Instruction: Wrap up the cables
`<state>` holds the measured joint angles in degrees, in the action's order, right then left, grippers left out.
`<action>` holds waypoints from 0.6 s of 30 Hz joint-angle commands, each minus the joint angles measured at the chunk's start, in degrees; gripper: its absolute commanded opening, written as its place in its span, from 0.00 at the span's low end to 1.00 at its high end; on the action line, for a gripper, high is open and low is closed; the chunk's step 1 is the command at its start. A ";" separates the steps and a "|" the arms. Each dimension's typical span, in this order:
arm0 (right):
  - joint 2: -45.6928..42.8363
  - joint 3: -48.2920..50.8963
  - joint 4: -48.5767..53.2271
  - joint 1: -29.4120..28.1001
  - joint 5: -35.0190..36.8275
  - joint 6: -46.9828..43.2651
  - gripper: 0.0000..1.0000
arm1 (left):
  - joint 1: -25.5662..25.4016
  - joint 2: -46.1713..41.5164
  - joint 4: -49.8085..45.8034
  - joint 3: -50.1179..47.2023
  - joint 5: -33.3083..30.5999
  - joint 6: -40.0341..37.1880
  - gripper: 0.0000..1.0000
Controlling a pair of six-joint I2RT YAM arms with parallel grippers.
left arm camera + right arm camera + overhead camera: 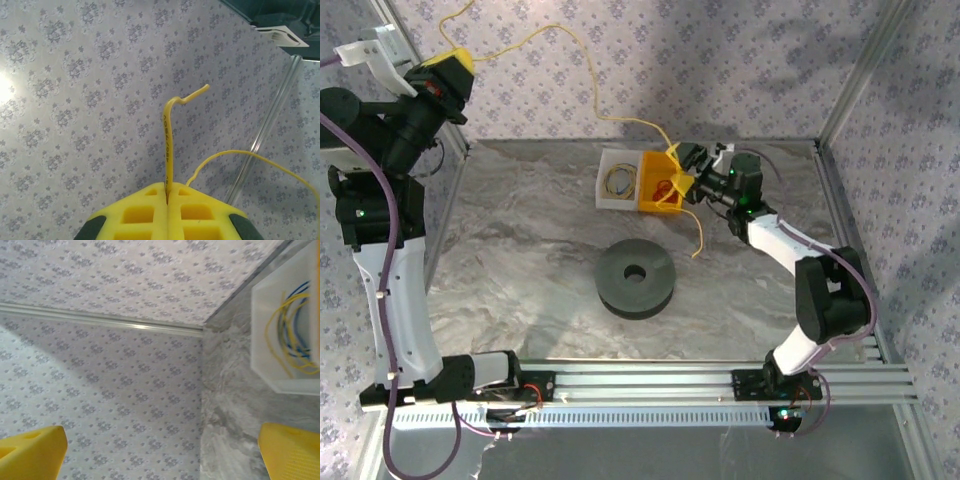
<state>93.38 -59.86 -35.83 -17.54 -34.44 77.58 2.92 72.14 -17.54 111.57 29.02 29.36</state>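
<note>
Up at far left, left fingers (140,215) pressed together, pinching the yellow cable (169,135) near its end; right fingers (30,455) spread wide, near the white tray (262,300).

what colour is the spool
The spool is dark grey, clearest in the top external view.

walls (750,60): pale lilac floral wallpaper, upper frame | tabletop (520,220): grey marbled, centre | frame posts (855,85): aluminium, corners
</note>
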 commanded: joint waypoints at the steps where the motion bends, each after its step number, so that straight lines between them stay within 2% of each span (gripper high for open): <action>1: 1.93 -3.65 -5.58 -1.95 1.38 2.71 1.00 | -0.70 -0.22 1.44 1.80 -0.63 -1.36 0.00; 11: 1.00 -1.15 -6.35 -4.43 -3.90 -5.96 1.00 | -0.81 0.94 0.91 1.17 -1.68 -2.91 0.00; 15: -1.63 0.97 0.34 -4.71 -5.48 -14.27 0.99 | -0.77 2.59 1.71 2.25 -0.83 -1.97 0.00; 18: -5.34 1.76 12.79 -5.09 -1.30 -26.92 0.99 | -0.75 3.79 2.08 3.19 -0.16 -1.35 0.00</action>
<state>92.53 -58.74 -33.30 -22.04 -37.41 64.01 2.44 75.33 -17.82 112.44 27.81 27.51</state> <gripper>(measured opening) 0.993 0.064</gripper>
